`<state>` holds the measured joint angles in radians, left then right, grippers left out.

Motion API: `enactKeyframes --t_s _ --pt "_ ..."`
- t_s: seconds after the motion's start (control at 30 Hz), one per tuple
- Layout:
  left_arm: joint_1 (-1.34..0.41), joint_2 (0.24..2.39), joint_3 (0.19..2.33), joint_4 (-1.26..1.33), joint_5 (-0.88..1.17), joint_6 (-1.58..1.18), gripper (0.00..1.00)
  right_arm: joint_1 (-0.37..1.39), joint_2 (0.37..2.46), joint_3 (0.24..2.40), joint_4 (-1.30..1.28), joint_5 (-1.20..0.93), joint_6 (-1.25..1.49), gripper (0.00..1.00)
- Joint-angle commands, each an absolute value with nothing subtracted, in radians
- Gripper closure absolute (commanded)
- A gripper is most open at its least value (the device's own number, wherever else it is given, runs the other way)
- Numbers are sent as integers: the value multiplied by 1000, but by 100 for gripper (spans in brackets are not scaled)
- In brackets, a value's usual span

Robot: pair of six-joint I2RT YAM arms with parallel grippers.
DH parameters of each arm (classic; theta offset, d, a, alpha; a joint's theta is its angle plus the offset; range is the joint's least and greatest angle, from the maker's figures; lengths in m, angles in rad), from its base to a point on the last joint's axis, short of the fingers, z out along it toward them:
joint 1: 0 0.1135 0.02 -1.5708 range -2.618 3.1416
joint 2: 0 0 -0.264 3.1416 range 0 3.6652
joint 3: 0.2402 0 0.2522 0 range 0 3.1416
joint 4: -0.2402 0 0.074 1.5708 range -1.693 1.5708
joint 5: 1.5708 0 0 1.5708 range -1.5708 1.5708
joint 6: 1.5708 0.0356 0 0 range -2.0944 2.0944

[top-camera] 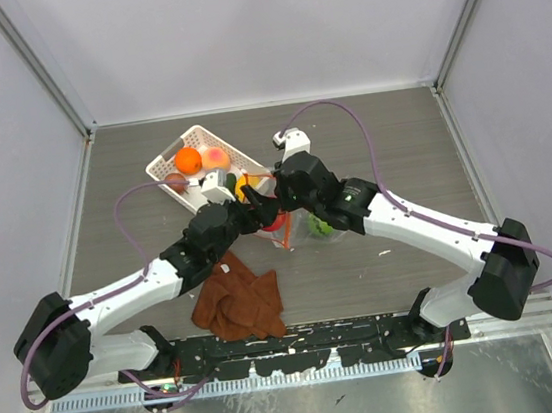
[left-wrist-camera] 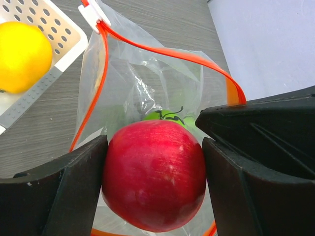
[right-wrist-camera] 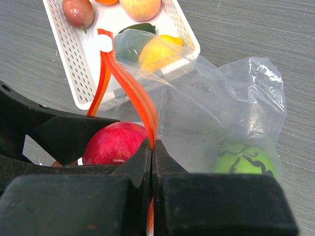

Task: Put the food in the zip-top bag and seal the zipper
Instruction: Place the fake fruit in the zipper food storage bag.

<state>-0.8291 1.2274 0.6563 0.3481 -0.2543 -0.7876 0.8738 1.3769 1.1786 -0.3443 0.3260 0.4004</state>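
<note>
A red fruit (left-wrist-camera: 154, 174) sits between the fingers of my left gripper (left-wrist-camera: 154, 182), right above the open mouth of the clear zip-top bag (left-wrist-camera: 147, 73). My right gripper (right-wrist-camera: 153, 147) is shut on the orange-red zipper (right-wrist-camera: 133, 88) and holds that edge of the mouth up. A bright green fruit (right-wrist-camera: 243, 160) lies inside the bag. In the white basket (right-wrist-camera: 74, 64) are a yellow fruit (right-wrist-camera: 160, 51), a dark green one (right-wrist-camera: 140, 28), a peach-pink one (right-wrist-camera: 140, 7) and a reddish-brown one (right-wrist-camera: 78, 11). The top view also shows an orange fruit (top-camera: 188, 160) there.
Both arms meet over the bag (top-camera: 309, 228) at the middle of the table. The basket (top-camera: 175, 163) stands just behind and left of it. A crumpled brown cloth (top-camera: 239, 302) lies near the front, under the left arm. The zipper's white slider (left-wrist-camera: 93, 12) is at the basket-side end.
</note>
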Motion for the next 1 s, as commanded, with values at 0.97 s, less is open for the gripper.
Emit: enactKeyframes --t_s 0.97 --pt "-830 1085 894 -355 -259 -750 16 876 1291 1125 -301 384 408 99"
